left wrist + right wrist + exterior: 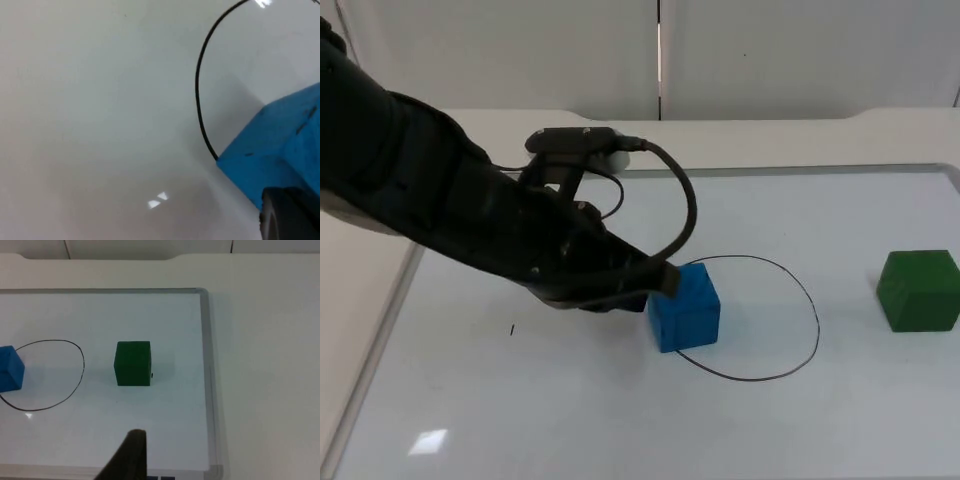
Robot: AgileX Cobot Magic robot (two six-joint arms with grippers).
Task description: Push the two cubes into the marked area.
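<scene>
A blue cube (685, 308) sits across the left edge of the marked area, a black hand-drawn oval (817, 330) on the whiteboard. My left gripper (658, 283) presses against the cube's left side, low over the board. The left wrist view has the blue cube (280, 150) close up beside the oval line (199, 100). A green cube (918, 290) stands to the right, outside the oval. From the right wrist the green cube (133, 363) lies ahead of my right gripper (127, 460), with the blue cube (10, 375) and oval (80, 365) to its left. The right arm waits.
The whiteboard's grey frame (380, 330) runs along the left, and its right edge (205, 365) lies just past the green cube. Bare white table surrounds the board, ending at the partition wall (770, 60). A small black mark (512, 329) sits on the board's left part.
</scene>
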